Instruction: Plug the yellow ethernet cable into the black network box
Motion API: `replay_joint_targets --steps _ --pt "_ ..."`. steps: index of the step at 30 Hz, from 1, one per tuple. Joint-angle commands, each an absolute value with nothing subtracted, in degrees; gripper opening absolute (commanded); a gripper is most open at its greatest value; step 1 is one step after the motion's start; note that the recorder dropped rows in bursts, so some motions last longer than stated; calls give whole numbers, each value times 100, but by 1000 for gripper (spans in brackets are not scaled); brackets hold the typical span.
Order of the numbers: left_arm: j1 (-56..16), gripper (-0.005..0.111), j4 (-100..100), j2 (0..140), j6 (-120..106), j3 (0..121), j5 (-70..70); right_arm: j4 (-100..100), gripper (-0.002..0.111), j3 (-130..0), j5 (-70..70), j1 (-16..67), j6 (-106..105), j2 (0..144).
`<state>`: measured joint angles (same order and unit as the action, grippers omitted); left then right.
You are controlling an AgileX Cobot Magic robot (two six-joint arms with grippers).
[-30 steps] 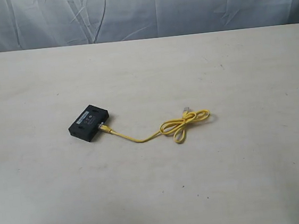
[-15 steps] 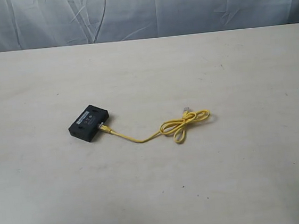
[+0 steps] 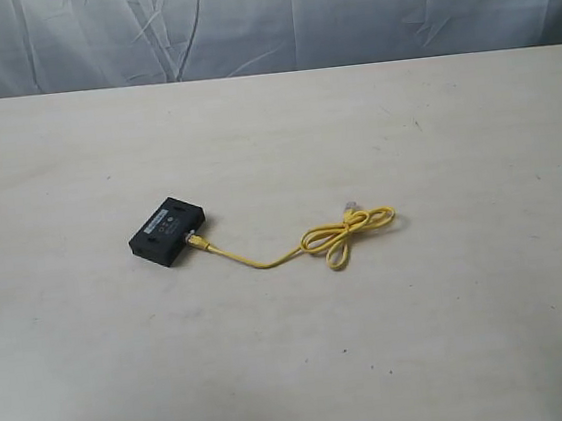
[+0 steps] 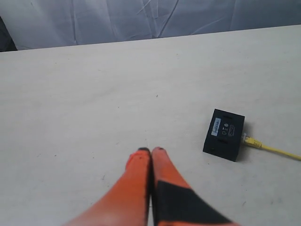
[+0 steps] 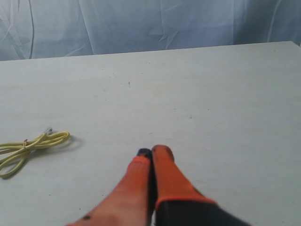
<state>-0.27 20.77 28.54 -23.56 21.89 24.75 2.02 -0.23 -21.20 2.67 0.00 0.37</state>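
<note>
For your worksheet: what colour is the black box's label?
Pale, whitish label; clearest in the left wrist view.

Light is soft & even across all 3 views, w/ no glare or hotspots on the pale table (image 3: 455, 333). Exterior view is a bit grainy, low-res, w/ washed colours and a cool cast. Shadows are faint and tight: a thin dark rim under the black network box (image 3: 167, 231), a slim one hugging the yellow ethernet cable (image 3: 349, 233) loop, so light comes from above. Backdrop cloth (image 3: 261, 21) shows pale crease highlights. In the wrist views the left gripper (image 4: 150, 150) & right gripper (image 5: 153, 151) go soft, blurring toward the frame edge; the table beyond is sharper.
</note>
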Motion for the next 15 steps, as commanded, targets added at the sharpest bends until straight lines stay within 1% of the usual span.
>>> replay_joint_targets --steps 1,8,11,15 --pt "-23 0 2038 2835 -2352 2171 2439 171 0 0 -2048 291 0 0" --pt "-23 0 2022 2835 -2352 2171 2439 171 0 0 -2048 291 0 0" --pt "-23 0 1706 2799 -2352 2171 2319 171 0 0 -2048 291 0 0" --pt "7 0 1055 2187 -2352 2171 2387 171 0 0 -2048 291 0 0"
